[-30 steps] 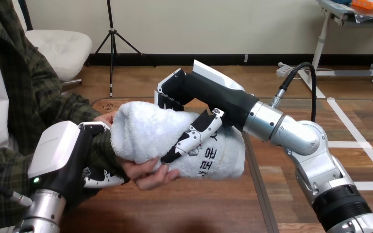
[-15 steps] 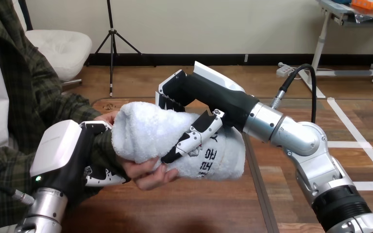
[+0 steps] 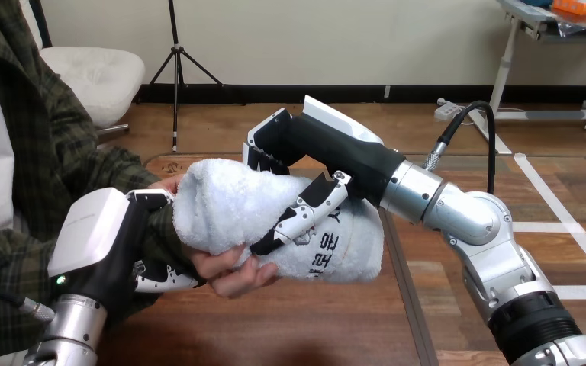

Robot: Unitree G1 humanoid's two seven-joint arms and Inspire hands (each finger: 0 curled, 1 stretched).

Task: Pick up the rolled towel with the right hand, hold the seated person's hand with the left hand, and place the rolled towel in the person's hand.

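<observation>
Rolled towel is lying across the person's hand, white and fluffy. Its left end is sitting on the upturned palm and its right end is reaching well past that hand's fingertips. The person's hand is cupping it from below, fingertips pressing into the underside. My right hand is reaching in from the right of the person's hand and is gripping the rolled towel. My fingers are wrapping over its far upper side and my thumb is pressing against its near face, so the roll is sitting clamped between them. The hand is well curled, not flat or spread. My silver right forearm is trailing off to the right of the person's hand. My left hand is sitting just left of the person's hand and is curling round the person's wrist over the sleeve. The white shell is lying on top and the fingertips are hooking in underneath the wrist. I cannot tell whether this hand is also touching the towel's left end. The person's hand and my right hand are both touching the towel. The wooden table is lying below the person's hand. The towel's right end is held well above it, not resting on it.
</observation>
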